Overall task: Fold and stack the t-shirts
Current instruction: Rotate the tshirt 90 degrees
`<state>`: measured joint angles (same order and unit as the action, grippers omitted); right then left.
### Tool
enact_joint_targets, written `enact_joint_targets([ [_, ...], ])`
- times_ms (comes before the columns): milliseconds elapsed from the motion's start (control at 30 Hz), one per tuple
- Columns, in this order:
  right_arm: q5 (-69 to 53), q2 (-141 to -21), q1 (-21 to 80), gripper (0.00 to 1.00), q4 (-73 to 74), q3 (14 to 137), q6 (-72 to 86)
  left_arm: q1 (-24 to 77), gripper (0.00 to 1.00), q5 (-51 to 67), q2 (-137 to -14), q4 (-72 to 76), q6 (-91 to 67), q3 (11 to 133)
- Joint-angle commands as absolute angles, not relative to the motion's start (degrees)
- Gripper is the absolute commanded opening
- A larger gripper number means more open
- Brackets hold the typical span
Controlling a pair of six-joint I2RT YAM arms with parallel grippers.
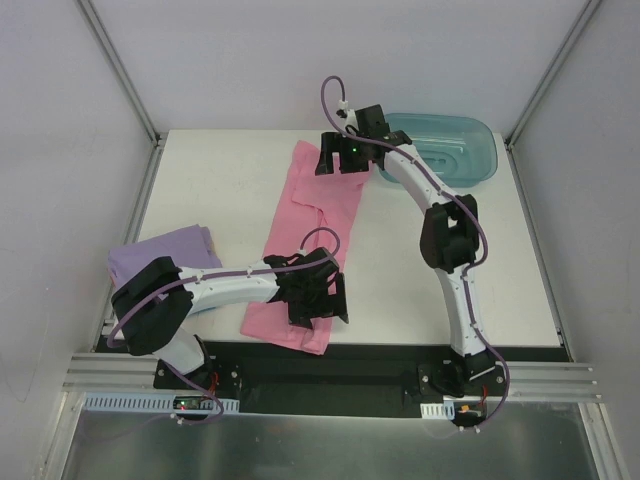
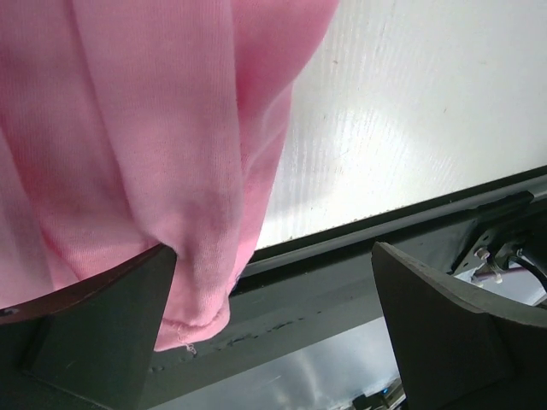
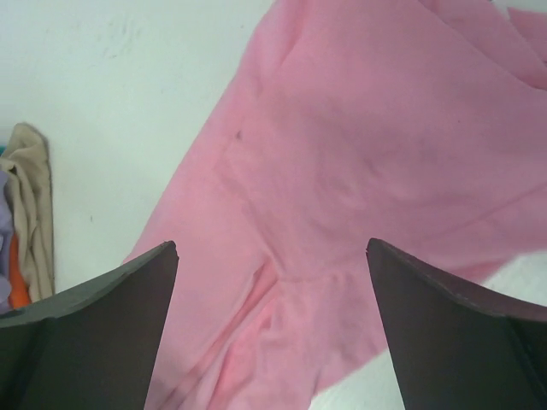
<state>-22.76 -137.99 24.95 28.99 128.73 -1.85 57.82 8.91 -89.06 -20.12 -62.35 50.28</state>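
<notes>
Both claws gaping wide over pink tee (image 1: 305, 240): left claw (image 2: 273, 333) at near hem, right claw (image 3: 272, 329) at far end; teal tub (image 1: 450, 148) sitting behind right arm, purple tee (image 1: 165, 252) lying left, prob. folded.

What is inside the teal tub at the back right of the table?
The teal tub shows only its ribbed bottom. Its near-left corner is hidden behind the right arm, so anything there cannot be seen.

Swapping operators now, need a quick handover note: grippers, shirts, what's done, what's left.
Left gripper: open, over the near end of the pink shirt, holding nothing.
Right gripper: open, over the far end of the same shirt, holding nothing.
Pink shirt: lies as a long strip down the middle of the table, its near end hanging over the edge.
Purple shirt: at the left edge, partly under the left arm.
Done: pink looks partly folded.
Left: finish pink, stack the two.
</notes>
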Motion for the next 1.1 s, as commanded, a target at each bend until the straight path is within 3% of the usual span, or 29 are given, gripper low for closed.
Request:
enact_joint_targets([
  [0,-19.5,-123.6,26.3,0.97,33.6,124.8,-6.9,58.4,0.99,9.0,-85.3,-19.0,-60.5,50.3],
  [367,-19.2,-111.8,30.2,0.97,35.3,96.9,2.6,57.2,0.99,0.3,-67.2,-27.9,-51.9,44.7],
  [467,-21.7,-111.6,33.2,0.97,32.5,92.0,4.8,51.7,0.99,1.5,-65.5,-28.0,-50.2,40.5],
  [600,-21.4,-113.8,36.6,0.97,30.6,89.6,6.9,45.6,0.99,4.0,-64.4,-26.6,-48.3,36.0],
  [1067,-17.7,-124.2,34.0,0.97,33.0,93.7,7.9,45.3,0.99,17.4,-67.7,-10.1,-49.7,26.5],
])
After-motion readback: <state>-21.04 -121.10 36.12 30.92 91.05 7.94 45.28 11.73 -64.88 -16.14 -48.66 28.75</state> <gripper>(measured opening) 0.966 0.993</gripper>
